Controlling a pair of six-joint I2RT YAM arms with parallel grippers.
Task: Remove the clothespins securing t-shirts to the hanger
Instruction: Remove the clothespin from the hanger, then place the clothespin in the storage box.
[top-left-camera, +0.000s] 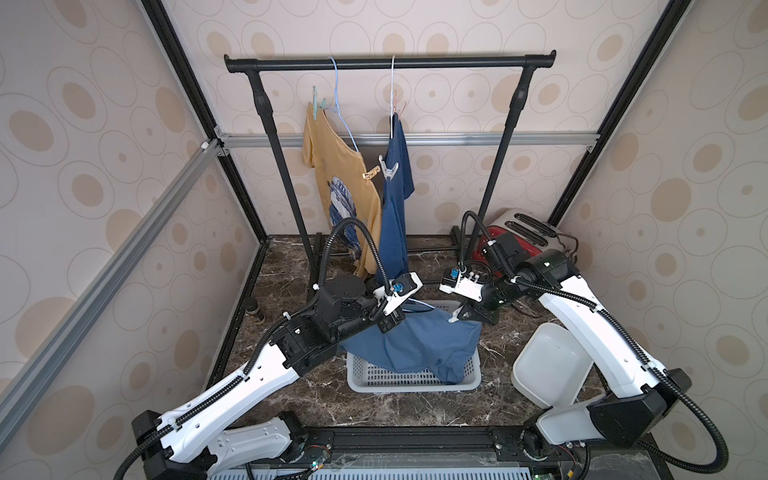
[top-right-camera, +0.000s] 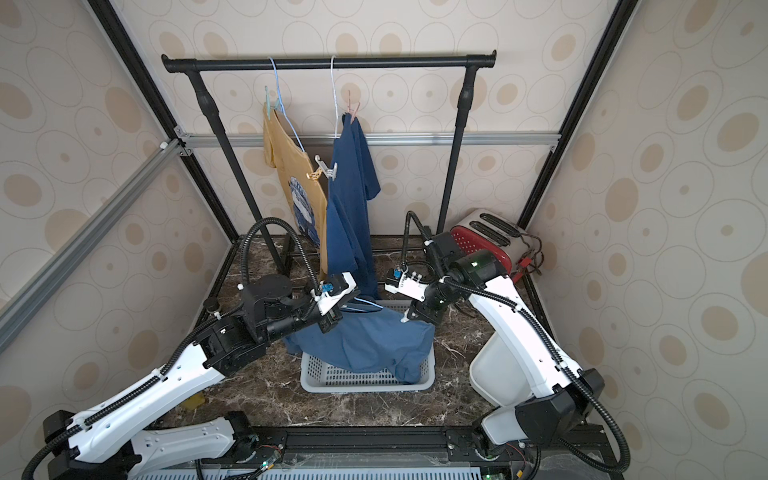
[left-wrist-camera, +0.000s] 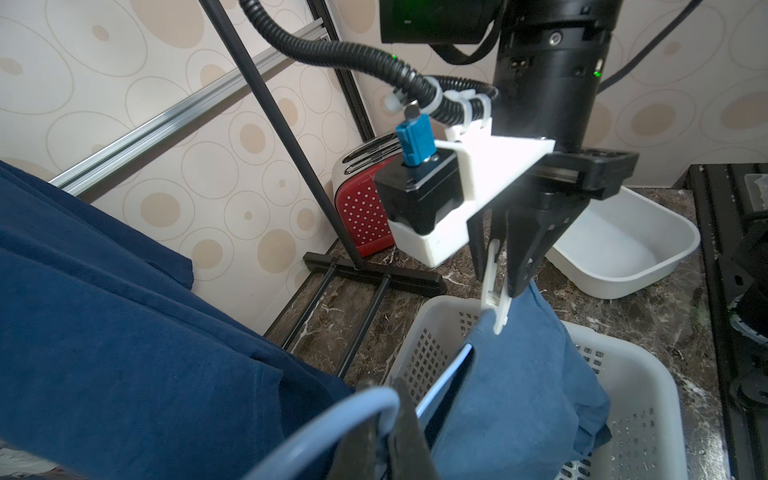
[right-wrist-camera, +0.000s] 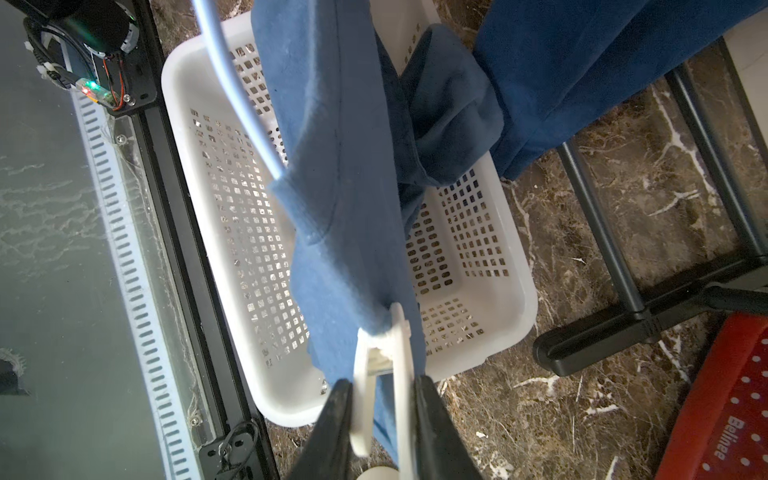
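Two wrist views show us grips unclear from above: right gripper (right-wrist-camera: 383, 384) squeezing the white clothespin (right-wrist-camera: 401, 332) on the blue t-shirt (right-wrist-camera: 332, 166), left gripper (left-wrist-camera: 384, 399) clamped on the hanger (left-wrist-camera: 361, 397).

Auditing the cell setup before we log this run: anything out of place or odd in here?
Yes: a red polka-dot toaster sits in the back right corner of the marble table, beside the foot of the clothes rack; it has nothing to do with laundry. Nothing looks spilled or broken.
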